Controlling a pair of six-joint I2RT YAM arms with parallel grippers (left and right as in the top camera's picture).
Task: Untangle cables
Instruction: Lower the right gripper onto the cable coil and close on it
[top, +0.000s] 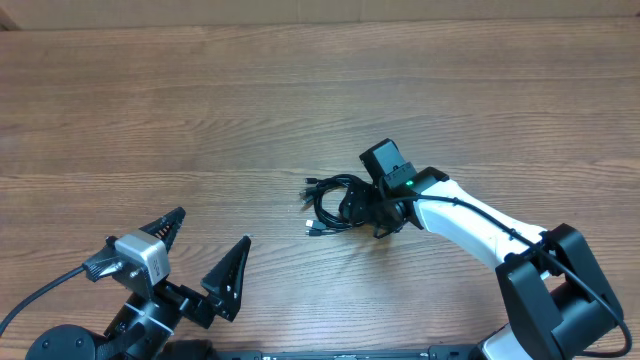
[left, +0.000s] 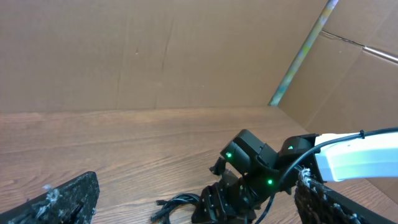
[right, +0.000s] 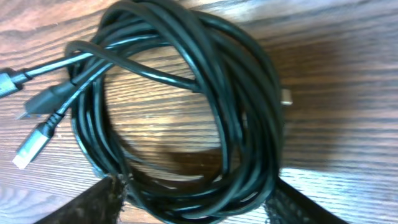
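The cables (top: 332, 205) lie as one small black coil on the wooden table, with several plug ends (top: 310, 226) sticking out to the left. In the right wrist view the coil (right: 239, 93) fills the frame. My right gripper (right: 196, 190) is down over the coil's right side (top: 368, 208). Its jaws stand wide, with one finger (right: 99, 202) on each side of the near bunch of strands and close against it. The coil rests flat on the wood. My left gripper (top: 205, 245) hangs wide open at the front left, far from the coil, with nothing between its fingers (left: 62, 202).
The right arm's white link (top: 470, 220) runs from the coil to its base (top: 560, 290) at the front right. A cardboard wall (left: 155, 56) stands behind the table's far edge.
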